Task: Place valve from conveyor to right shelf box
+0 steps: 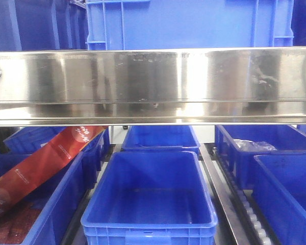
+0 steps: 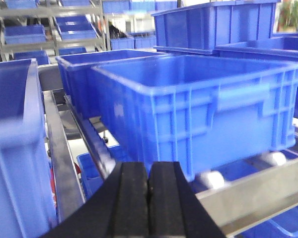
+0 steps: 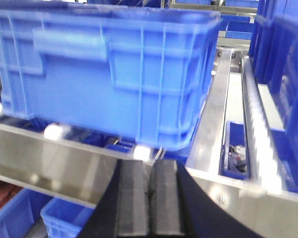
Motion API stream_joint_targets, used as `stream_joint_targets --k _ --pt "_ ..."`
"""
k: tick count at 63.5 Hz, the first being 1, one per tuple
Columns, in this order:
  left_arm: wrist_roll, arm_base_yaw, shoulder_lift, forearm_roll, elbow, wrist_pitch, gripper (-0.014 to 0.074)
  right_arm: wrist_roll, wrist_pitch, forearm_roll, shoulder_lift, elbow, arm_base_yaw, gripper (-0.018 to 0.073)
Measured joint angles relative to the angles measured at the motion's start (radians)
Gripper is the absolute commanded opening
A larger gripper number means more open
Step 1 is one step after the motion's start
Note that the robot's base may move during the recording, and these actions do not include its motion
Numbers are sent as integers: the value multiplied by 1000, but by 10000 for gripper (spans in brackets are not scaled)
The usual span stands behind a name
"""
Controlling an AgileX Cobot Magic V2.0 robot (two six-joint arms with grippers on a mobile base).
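— Bins? 
— Blue, in rows under steel shelf rail [image 1: 153, 84]. Middle bin [image 1: 150, 196] bare inside; left bin [image 1: 38, 204] holding red wrapper [image 1: 38, 166]. 
— Tools? 
— Left tool [image 2: 148, 208] and right tool [image 3: 150, 206] pressed together, gripping nothing. 
— Valve? 
— Nowhere in view.

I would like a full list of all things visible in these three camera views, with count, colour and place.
Empty bin: one, blue, lower shelf centre, front view.
Other bins: several, blue, around and behind it.
Shelf beam: one, shiny steel, across the front view.
Red packaging: one, red, in the left bin.
Large crate: one, blue, on rollers.
Roller: white, under the crate.
Valve: not in view.
Left gripper: black, jaws together.
Right gripper: black, jaws together; they hold nothing.
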Motion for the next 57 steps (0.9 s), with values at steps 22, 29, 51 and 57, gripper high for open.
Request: stream_joint_targets --k 22,29,51,57 --pt "0 0 -85 -98 269 -222 -111 0 -59 -2 -20 75 0 -162" --pt "-2 0 -86 -100 272 -227 -111 0 -78 -2 -20 75 0 -162" --pt "-2 0 -86 -102 272 -233 -111 0 -86 -2 -20 75 0 -162" --pt "-2 0 -86 -102 272 -236 -111 0 -86 -2 -20 75 0 -162"
